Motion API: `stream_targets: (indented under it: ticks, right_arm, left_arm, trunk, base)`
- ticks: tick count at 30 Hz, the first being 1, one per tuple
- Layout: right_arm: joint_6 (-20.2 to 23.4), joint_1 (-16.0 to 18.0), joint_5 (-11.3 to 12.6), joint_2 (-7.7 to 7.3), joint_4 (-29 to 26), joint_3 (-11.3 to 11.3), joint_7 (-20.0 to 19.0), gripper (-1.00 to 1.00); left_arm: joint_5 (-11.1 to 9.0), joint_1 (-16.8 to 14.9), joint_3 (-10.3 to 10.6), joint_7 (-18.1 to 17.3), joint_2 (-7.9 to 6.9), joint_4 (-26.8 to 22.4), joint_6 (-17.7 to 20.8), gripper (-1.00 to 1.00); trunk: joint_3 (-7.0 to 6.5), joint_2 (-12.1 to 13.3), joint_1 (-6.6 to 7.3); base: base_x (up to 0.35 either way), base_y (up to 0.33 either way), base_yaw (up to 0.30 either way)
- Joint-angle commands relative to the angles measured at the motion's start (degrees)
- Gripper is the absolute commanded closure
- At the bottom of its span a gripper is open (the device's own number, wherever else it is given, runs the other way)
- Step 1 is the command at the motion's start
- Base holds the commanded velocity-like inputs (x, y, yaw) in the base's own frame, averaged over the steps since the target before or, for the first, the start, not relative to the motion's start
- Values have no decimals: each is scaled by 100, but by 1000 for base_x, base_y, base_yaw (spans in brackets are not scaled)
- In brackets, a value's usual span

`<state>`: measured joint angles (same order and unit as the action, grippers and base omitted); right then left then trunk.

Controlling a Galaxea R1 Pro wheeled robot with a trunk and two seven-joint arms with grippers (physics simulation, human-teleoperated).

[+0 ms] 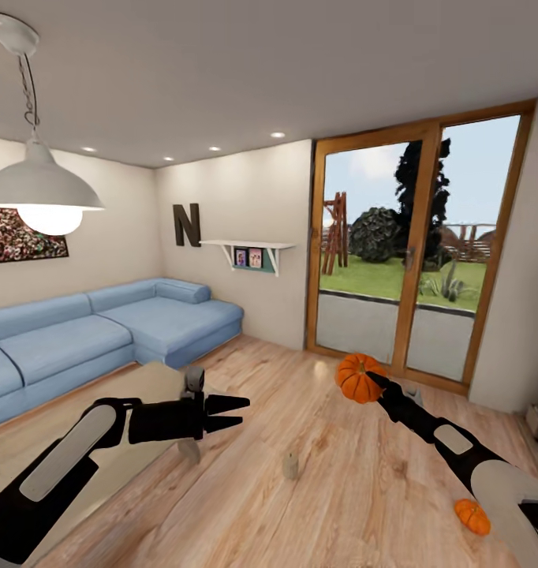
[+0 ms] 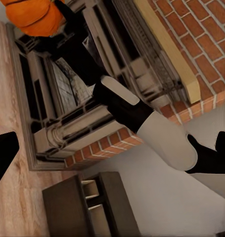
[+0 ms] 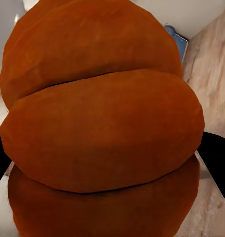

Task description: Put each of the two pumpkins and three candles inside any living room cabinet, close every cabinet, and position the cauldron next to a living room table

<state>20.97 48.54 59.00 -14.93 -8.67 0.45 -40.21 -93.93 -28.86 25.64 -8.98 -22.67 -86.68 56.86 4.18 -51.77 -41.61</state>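
Your right hand (image 1: 377, 384) is pinching a pumpkin (image 1: 359, 377) and holding it up in the air over the wood floor (image 1: 300, 489), out in front of the glass patio door (image 1: 415, 260). In the right wrist view that pumpkin (image 3: 102, 123) sits right between the dark fingers. A second pumpkin (image 1: 472, 517) lies on the floor just beside your right arm. A candle (image 1: 290, 465) stands on the floor between your two arms. Your left hand (image 1: 241, 412) is spread and holding nothing, hovering past the corner of the tabletop (image 1: 143, 379). The left wrist view looks across at the held pumpkin (image 2: 35, 15), a brick fireplace (image 2: 171, 54), and a dark cabinet (image 2: 87, 207) with tan shelves inside.
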Motion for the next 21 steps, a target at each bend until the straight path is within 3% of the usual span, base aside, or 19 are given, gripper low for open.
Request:
stream_targets:
  ticks: [1, 9, 15, 16, 21]
  right_arm:
    - [62, 6, 75, -1, -3, -37, 5, 100]
    - [85, 6, 77, 0, -3, -45, 21, 100]
    - [151, 6, 80, 19, -16, -58, 205, 100]
    - [167, 6, 129, 17, -22, -61, 428, 100]
    - [193, 6, 495, 9, -36, -52, 767, 100]
  left_arm:
    - [51, -6, 7, -60, -5, 2, 1, -100]
    - [51, -8, 4, -60, -4, 2, 1, -100]
    - [51, -7, -9, -62, -4, 2, 1, -100]
    - [51, -8, -8, -61, -3, 2, 1, -100]
    - [51, -8, -13, -65, -4, 8, -1, -100]
  trunk:
    - [9, -8, -1]
    - [20, -8, -1]
    - [50, -8, -1]
    - [57, -8, -1]
    - [101, -8, -1]
  base:
    - [0, 0, -288]
    - [0, 0, -276]
    - [0, 44, -151]
    - [0, 74, -42]
    - [0, 77, -16]
